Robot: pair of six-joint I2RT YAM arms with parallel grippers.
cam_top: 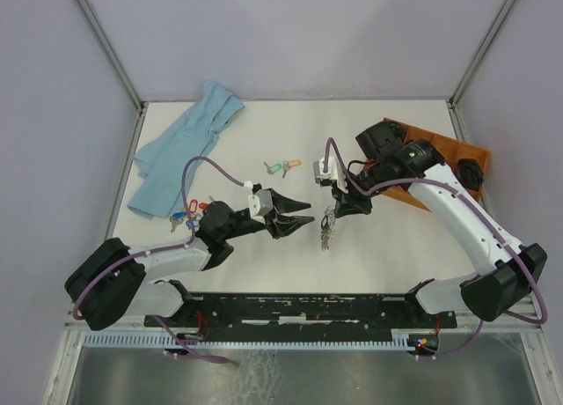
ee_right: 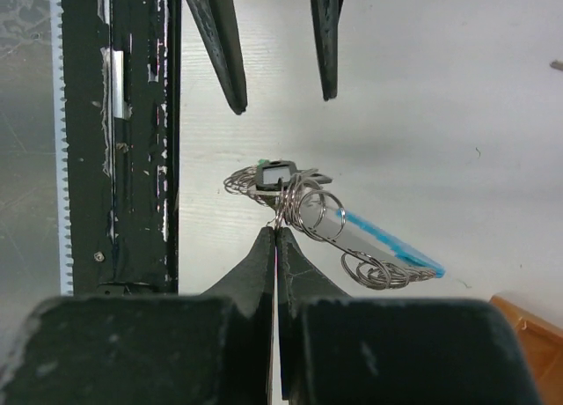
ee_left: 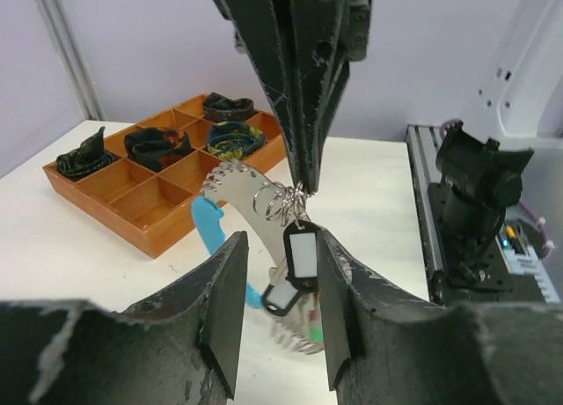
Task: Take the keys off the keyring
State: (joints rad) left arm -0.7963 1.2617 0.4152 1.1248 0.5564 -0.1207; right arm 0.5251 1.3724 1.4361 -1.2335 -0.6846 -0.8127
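Keyring point(cam_top: 329, 224) up in the air above the white table point(cam_top: 378, 255), hanging from the right gripper point(ee_right: 275, 235), fingers pressed tight together on a thin wire loop at the top. Left gripper point(ee_left: 280, 239) partly open, one finger on each side of a key with a black tag point(ee_left: 299, 251), not touching it yet, by the look of it.

Probably the step now: grab that one key. Best to close slowly on the flat tag, not on the round wire rings. Then pull and twist gently, sliding the little ring round and off. Hold the right pinch firm to stop any swinging.

Shiny silver metal, hard and slippery. Lots of small round rings, springy, easy to tangle. Little bumpy teeth along the edge. One bendy curved part inside a light blue sleeve point(ee_left: 208, 224), smooth like plastic. Floppy all over, likely to sway with a bump. Flat tag, black frame with a white middle, easier to grip than wire.
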